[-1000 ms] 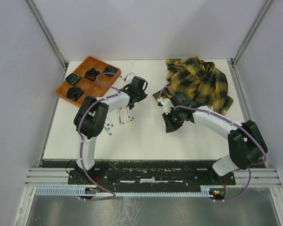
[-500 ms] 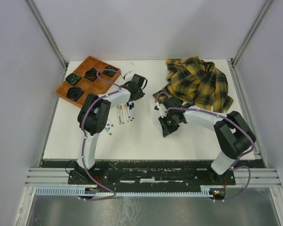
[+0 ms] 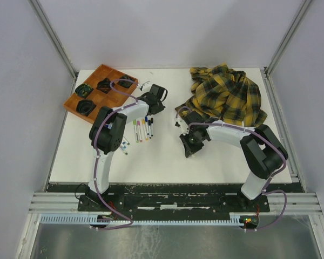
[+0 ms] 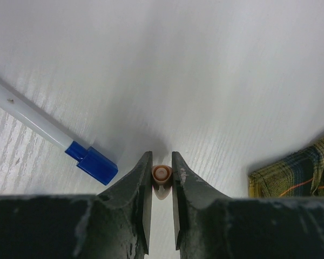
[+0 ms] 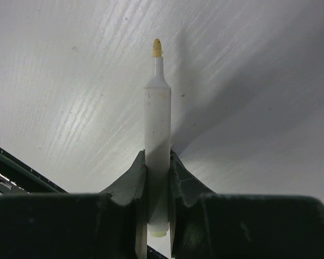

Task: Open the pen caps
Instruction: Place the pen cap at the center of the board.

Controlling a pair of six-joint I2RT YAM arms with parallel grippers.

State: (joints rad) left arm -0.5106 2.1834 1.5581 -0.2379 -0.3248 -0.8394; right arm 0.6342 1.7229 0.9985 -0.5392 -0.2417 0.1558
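Now, left gripper point(image 4: 161, 160): pinching an orange cap point(image 4: 161, 175) between both fingers, hanging close over the tabletop point(image 4: 216, 81), toward the far edge and left of centre.
Orange cap: sitting end-on between the fingertips, round end facing the wrist camera, touching both of them.
Right gripper point(image 5: 157, 159): clamping on a white barrel point(image 5: 157, 118), sitting near the middle of the table.
White barrel: pointing away from the wrist, yellowish tip point(image 5: 157, 47) showing bare.
Blue cap point(image 4: 92, 162): sitting on its own marker, lying flat just left of the left fingers, not touching them.
Marker row point(image 3: 143, 129): lying side by side on the near side of the left gripper, coloured ends showing.
Small coloured pieces point(image 3: 123, 145): lying nearer the left edge; too small for telling what they are.
Tray point(image 3: 95, 74): sitting at the far-left corner, holding dark items.
Plaid shirt point(image 3: 227, 94): lying bunched at the far-right corner.
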